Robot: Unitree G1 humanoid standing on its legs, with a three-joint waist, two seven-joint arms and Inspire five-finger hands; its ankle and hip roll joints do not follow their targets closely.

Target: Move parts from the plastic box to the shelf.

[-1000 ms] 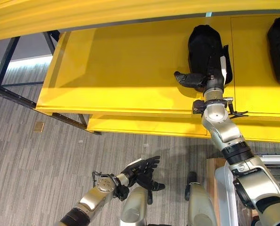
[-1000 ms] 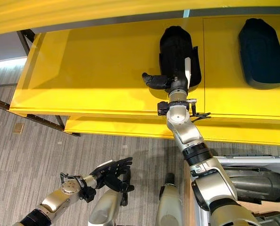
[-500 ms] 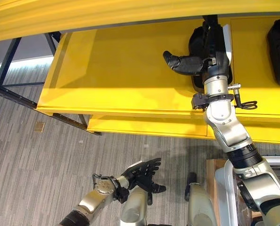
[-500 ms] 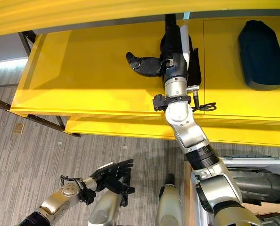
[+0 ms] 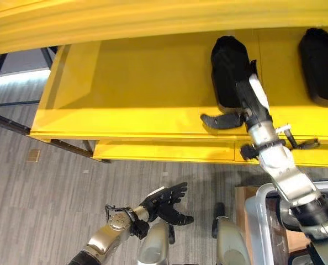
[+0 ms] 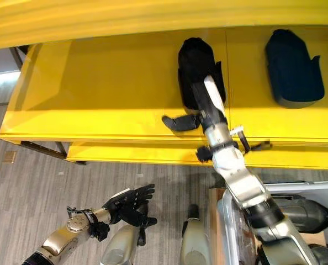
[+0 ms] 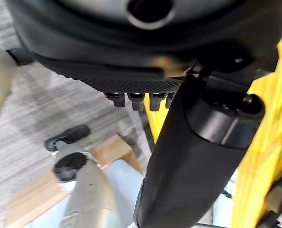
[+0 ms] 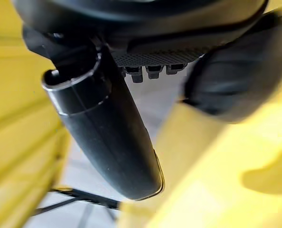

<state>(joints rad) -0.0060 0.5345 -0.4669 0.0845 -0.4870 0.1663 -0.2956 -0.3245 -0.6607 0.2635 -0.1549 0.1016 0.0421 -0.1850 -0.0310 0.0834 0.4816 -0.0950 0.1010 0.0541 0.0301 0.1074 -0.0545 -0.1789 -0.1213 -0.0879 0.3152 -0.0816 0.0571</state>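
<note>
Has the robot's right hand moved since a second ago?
Yes. The right hand reached deeper over the black part, then pulled back toward the yellow shelf's front edge, open, leaving the part there.

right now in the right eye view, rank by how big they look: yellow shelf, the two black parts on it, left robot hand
1. Yellow shelf, by far the largest.
2. and 3. The right black part and the left black part look alike; the right robot hand overlaps the left one, so no ranking between them.
4. Left robot hand, smallest.
</note>
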